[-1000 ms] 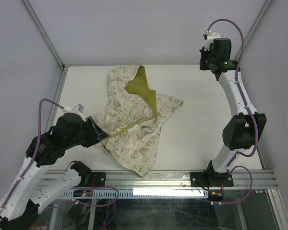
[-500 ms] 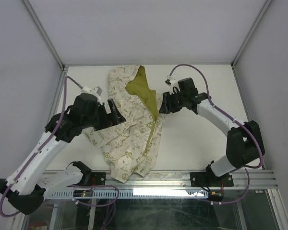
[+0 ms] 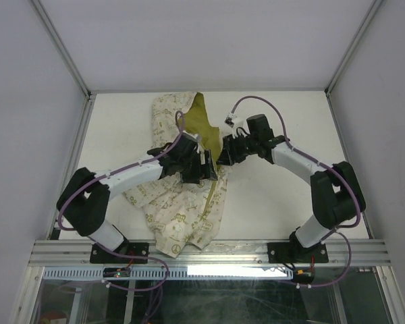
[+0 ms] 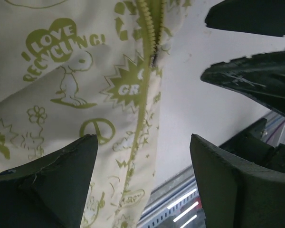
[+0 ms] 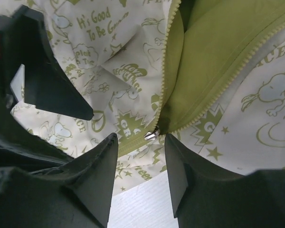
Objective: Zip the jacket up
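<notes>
The cream jacket (image 3: 175, 202) with olive-green prints lies on the white table, its olive lining (image 3: 201, 121) showing at the open top. The zipper is closed along the lower front and open above the metal slider (image 5: 151, 135), which also shows in the left wrist view (image 4: 153, 59). My left gripper (image 3: 208, 167) is open over the zipper line (image 4: 135, 147), just below the slider. My right gripper (image 3: 224, 156) is open, its fingers (image 5: 102, 164) straddling the slider from above without closing on it. The two grippers nearly meet over the jacket's middle.
The table's near edge has a metal rail (image 3: 209, 251). Bare white table (image 3: 283, 196) lies right of the jacket. The enclosure walls (image 3: 47, 101) close in on the left, back and right.
My left arm has swung in from the jacket's left side to its middle over the zipper. My right gripper has shifted far left and down onto the slider area. The jacket lies flatter.
</notes>
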Tool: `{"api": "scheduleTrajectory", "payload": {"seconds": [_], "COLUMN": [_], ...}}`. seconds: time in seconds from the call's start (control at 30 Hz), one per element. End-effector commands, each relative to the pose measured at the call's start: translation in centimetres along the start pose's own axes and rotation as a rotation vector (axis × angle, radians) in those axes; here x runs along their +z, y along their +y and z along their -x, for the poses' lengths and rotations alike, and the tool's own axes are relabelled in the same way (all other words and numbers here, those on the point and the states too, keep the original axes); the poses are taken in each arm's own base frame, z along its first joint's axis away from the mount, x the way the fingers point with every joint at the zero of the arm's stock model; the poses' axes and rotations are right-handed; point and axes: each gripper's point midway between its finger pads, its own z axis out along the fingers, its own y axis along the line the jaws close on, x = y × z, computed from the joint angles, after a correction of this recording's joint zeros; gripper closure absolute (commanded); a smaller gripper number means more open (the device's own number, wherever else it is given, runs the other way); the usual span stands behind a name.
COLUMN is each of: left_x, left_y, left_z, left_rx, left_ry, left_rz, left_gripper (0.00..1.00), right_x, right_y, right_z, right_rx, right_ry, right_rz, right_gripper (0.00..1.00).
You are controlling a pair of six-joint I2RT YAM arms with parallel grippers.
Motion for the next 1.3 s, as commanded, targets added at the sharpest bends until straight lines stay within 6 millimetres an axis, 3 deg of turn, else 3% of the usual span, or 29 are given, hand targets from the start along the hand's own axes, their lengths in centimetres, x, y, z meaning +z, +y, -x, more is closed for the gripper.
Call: {"api": "scheduleTrajectory", "payload": {"seconds": [0.0, 0.13, 0.27, 0.43, 0.63, 0.9, 1.1, 1.27], "left_x": [3.0, 5.3, 6.6, 6.2, 4.9, 1.1, -2.3, -4.5], "left_y": [0.8, 3.3, 5.3, 6.9, 8.0, 6.1, 3.0, 1.4], "left_z": [1.4, 0.3, -1.1, -2.3, -2.6, -1.6, 0.0, 0.2], "left_rx": [0.019, 0.005, 0.011, 0.049, 0.155, 0.383, 0.552, 0.654], "left_ry": [-0.050, -0.018, 0.025, 0.046, 0.054, 0.076, 0.069, 0.075], "left_rz": [0.020, 0.097, 0.143, 0.176, 0.200, 0.144, 0.072, 0.008], "left_gripper": [0.21, 0.28, 0.42, 0.67, 0.82, 1.00, 1.00, 1.00], "right_x": [1.5, 3.1, 4.6, 6.7, 7.2, 5.7, 6.5, 6.9], "right_y": [-0.6, -0.8, -0.6, 0.1, 0.8, 5.6, 7.6, 9.3], "right_z": [2.1, 1.6, 1.3, -0.2, -2.2, -2.6, -2.0, -1.5], "right_rx": [-0.090, -0.071, -0.056, -0.041, -0.001, -0.063, -0.114, -0.136], "right_ry": [-0.026, 0.003, 0.022, 0.102, 0.184, 0.218, 0.202, 0.196], "right_rz": [0.029, 0.078, 0.135, 0.204, 0.276, 0.502, 0.534, 0.583], "right_gripper": [0.53, 0.52, 0.51, 0.51, 0.54, 0.49, 0.48, 0.56]}}
